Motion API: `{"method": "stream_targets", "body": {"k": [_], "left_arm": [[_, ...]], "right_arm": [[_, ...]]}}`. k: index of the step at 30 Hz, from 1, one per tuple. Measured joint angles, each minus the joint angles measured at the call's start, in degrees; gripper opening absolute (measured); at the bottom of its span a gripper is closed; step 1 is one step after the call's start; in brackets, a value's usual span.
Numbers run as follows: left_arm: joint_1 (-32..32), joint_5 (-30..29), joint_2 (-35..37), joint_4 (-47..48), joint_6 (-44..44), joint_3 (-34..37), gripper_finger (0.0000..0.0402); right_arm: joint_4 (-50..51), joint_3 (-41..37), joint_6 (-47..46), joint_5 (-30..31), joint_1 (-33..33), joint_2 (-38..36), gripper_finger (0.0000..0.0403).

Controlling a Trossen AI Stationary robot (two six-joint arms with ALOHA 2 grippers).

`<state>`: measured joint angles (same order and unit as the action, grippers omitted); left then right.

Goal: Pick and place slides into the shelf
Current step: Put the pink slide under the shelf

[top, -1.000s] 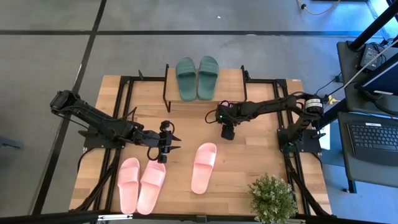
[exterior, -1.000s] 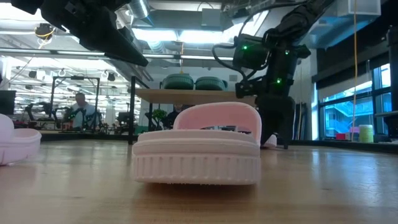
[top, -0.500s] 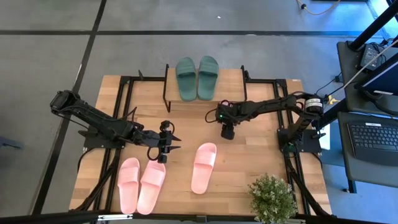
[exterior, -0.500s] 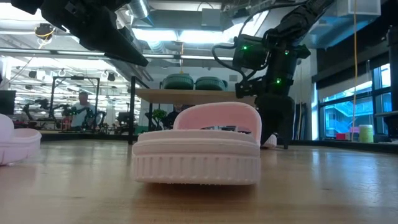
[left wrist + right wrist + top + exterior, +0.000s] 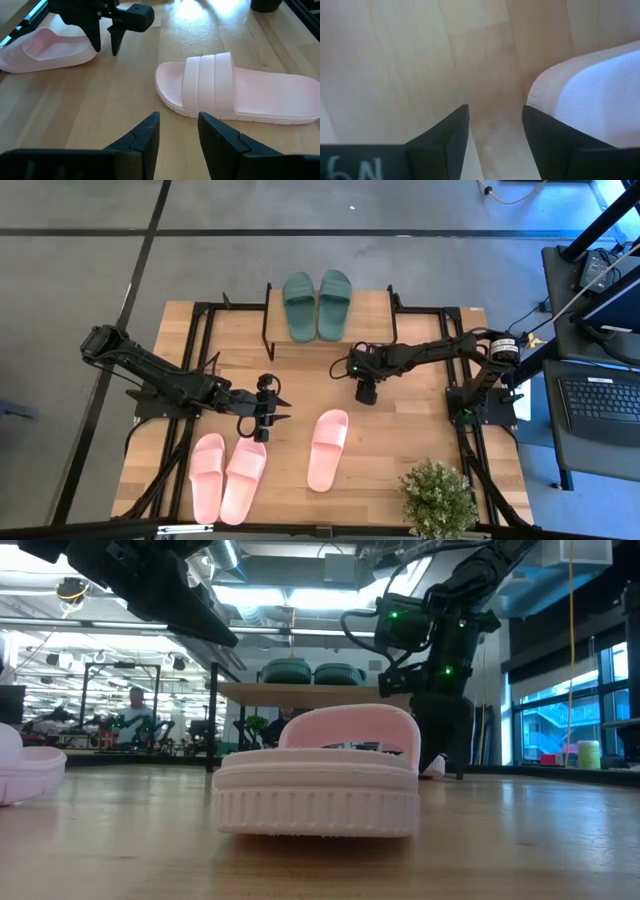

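A dark green pair of slides [image 5: 318,305] lies on the shelf's plank top [image 5: 375,315]. A pink pair [image 5: 228,476] lies at the table's near left. A single pink slide [image 5: 327,448] lies near the middle and shows in the left wrist view [image 5: 235,92]. Another pink slide [image 5: 45,47] lies under the shelf and is hidden in the high view. My right gripper [image 5: 366,394] is open and points down close to the table, at that slide's end [image 5: 580,90]. My left gripper [image 5: 268,412] is open and empty above the table, left of the single slide. My right gripper's fingers point down from above, with bare table between them. The pink slide's end [image 5: 540,97] lies right beside one finger [image 5: 540,130]. I cannot tell whether that finger touches it. The slide lies flat on the table.
A potted plant [image 5: 437,500] stands at the table's near right corner. The shelf's thin black legs [image 5: 213,715] stand at the table's far middle. Black arm mounts run along both sides of the table [image 5: 470,410]. A person shows far off in the room [image 5: 135,710].
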<state>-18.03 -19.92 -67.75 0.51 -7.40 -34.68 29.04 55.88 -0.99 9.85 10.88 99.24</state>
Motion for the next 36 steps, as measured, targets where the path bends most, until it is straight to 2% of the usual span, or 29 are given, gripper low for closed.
{"method": "stream_targets", "body": {"k": [5, 15, 18, 23, 30, 36], "left_arm": [[0.0, 0.0, 0.0, 0.0, -0.2, 0.0, 0.0126], [0.0, 0.0, 0.0, 0.0, -0.2, 0.0, 0.0126], [0.0, 0.0, 0.0, 0.0, -0.2, 0.0, 0.0126], [0.0, 0.0, 0.0, 0.1, -0.2, 0.0, 0.0126], [0.0, 0.0, 0.0, 0.1, -0.2, 0.0, 0.0126], [-0.1, 0.1, 0.0, 0.5, 0.1, 0.0, 0.0126]], "right_arm": [[1.0, 1.6, -0.1, 1.7, -2.6, 0.0, 0.0189], [13.0, 10.1, -1.7, 3.5, -6.5, 0.0, 0.0189], [13.7, 11.8, -1.7, 3.3, -8.4, -0.7, 0.0189], [9.9, 12.3, -1.9, 3.0, -12.6, -4.3, 0.0189], [-2.5, 12.3, -1.7, 2.7, -21.5, -6.9, 0.0189], [-3.3, 12.3, -5.0, 2.6, -29.3, -7.1, 0.0189]]}}
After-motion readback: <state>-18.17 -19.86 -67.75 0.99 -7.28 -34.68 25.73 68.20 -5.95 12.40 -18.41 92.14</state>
